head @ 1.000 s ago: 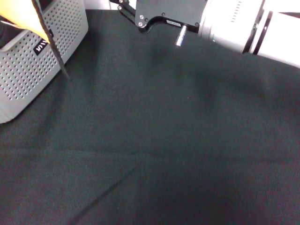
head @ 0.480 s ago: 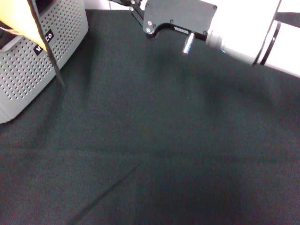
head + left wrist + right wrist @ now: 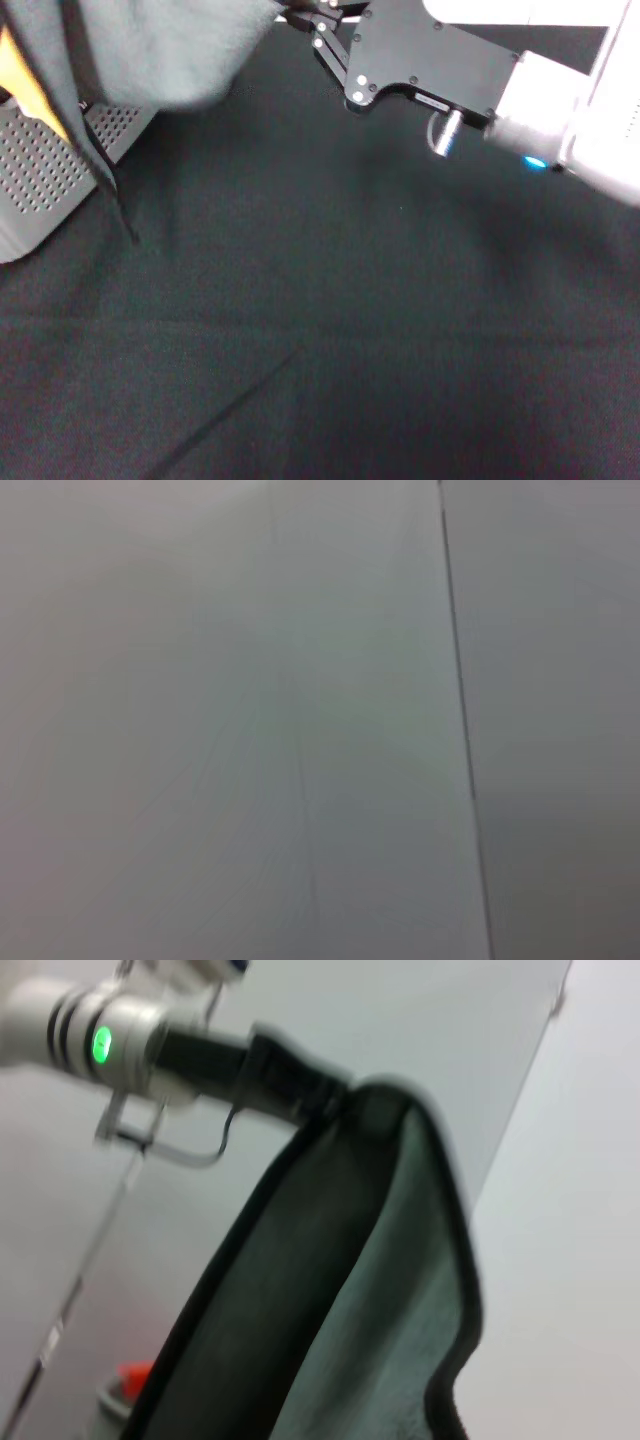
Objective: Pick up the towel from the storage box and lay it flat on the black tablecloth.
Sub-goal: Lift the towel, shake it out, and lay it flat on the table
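Note:
The grey-teal towel (image 3: pixel 170 50) with its black border hangs in the air at the far left of the head view, over the light grey perforated storage box (image 3: pixel 40 170). My right gripper (image 3: pixel 300 15) is at the top middle, with its fingers at the towel's edge, shut on it. In the right wrist view the towel (image 3: pixel 340 1290) stretches away to my left gripper (image 3: pixel 325 1095), which is shut on its far corner. The left gripper is out of the head view. The black tablecloth (image 3: pixel 350 320) lies bare below.
An orange part (image 3: pixel 30 95) and the towel's black border (image 3: pixel 105 180) hang in front of the box at the far left. The left wrist view shows only a pale wall (image 3: pixel 250 730) with a dark seam.
The towel has come into the head view, lifted above the box and covering its label. My right arm has moved right and toward me.

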Controlling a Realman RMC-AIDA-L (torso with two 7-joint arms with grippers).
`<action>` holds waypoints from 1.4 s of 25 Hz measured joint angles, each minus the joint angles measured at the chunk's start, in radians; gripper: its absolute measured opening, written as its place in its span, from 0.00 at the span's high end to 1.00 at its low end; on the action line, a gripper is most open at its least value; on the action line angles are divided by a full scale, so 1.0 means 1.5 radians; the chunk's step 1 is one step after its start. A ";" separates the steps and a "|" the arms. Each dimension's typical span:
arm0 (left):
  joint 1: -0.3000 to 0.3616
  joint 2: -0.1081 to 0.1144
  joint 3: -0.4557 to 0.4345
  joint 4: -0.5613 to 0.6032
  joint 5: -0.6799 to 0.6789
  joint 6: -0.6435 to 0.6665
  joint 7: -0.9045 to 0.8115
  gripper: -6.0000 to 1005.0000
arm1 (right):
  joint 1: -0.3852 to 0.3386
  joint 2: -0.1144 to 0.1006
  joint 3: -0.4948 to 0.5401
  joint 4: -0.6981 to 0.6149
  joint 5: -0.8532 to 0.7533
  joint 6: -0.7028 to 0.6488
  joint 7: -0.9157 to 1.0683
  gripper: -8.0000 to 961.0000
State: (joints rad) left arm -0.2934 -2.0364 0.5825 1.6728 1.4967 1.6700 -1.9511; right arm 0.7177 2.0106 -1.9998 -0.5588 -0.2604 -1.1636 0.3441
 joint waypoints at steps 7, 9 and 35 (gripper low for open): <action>-0.008 0.020 -0.053 -0.024 -0.038 0.128 0.001 0.96 | -0.224 -0.058 0.107 -0.241 -0.179 -0.071 0.189 0.98; -0.006 0.035 -0.052 -0.043 -0.050 0.165 0.002 0.96 | -0.260 -0.058 0.163 -0.271 -0.255 -0.113 0.263 0.98; -0.011 0.160 0.247 -0.265 -0.089 0.245 0.086 0.96 | -0.370 -0.014 0.572 -0.316 -0.554 -0.617 0.681 0.98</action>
State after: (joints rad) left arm -0.3101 -1.7964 0.9534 1.2757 1.3633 2.0376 -1.8213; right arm 0.1627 1.9893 -1.1424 -1.0322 -1.0918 -2.0898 1.3661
